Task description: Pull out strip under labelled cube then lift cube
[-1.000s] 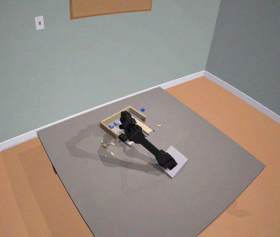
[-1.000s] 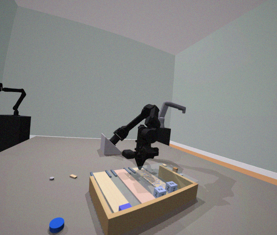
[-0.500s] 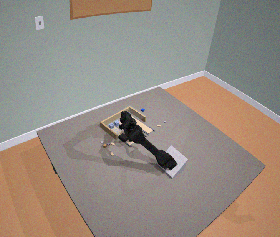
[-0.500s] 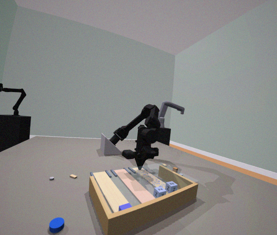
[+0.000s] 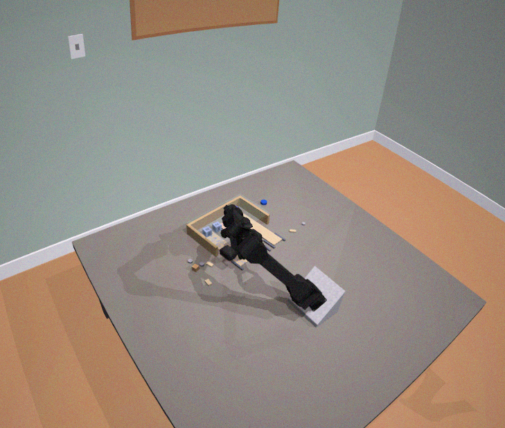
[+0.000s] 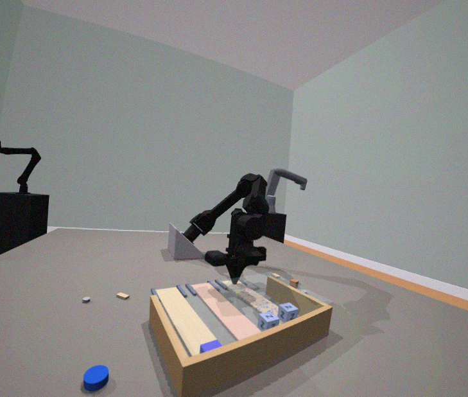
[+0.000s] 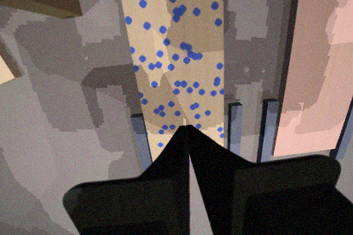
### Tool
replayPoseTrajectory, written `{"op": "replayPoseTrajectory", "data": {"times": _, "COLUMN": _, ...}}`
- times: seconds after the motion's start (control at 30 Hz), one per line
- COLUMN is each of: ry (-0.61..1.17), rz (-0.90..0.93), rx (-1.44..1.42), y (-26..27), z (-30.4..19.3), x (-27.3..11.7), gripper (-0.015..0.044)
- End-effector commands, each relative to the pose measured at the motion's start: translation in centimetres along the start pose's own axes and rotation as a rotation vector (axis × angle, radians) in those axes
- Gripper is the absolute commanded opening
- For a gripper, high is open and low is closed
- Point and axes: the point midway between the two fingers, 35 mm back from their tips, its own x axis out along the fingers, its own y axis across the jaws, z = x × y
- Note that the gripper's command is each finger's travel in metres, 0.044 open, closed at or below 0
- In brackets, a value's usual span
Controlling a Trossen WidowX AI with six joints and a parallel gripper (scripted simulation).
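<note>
Inside the wooden tray (image 5: 202, 239) (image 6: 255, 347), two labelled cubes (image 5: 212, 228) (image 6: 268, 321) stand near the back wall, by the far end of the blue-speckled strip (image 6: 247, 295) (image 7: 189, 71); which one it bears I cannot tell. The claw (image 5: 238, 248) (image 6: 234, 282) (image 7: 186, 131), closed and empty, points down over the strip's near end. Beside it lie a pink strip (image 6: 225, 309) (image 7: 318, 77), then a cream one.

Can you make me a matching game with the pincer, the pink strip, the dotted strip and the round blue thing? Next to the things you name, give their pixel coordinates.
1. pincer (image 6: 234, 282) (image 7: 186, 131)
2. pink strip (image 6: 225, 309) (image 7: 318, 56)
3. dotted strip (image 6: 248, 295) (image 7: 189, 34)
4. round blue thing (image 5: 263, 202) (image 6: 95, 378)

A. outside the wooden frame (image 5: 213, 217) (image 6: 255, 348)
B. shut
C. blue spots
D. middle of three strips

Pairs: 1-B, 2-D, 3-C, 4-A
</note>
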Motion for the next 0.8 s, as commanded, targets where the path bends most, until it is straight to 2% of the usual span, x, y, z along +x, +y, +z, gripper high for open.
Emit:
{"op": "replayPoseTrajectory", "data": {"times": 0.0, "ry": 0.001, "rz": 0.006, "rx": 0.006, "y": 0.03, "z": -0.04, "x": 0.22, "gripper": 0.0000}}
{"op": "replayPoseTrajectory", "data": {"times": 0.77, "ry": 0.001, "rz": 0.006, "rx": 0.006, "y": 0.06, "z": 0.10, "x": 0.45, "gripper": 0.0000}}
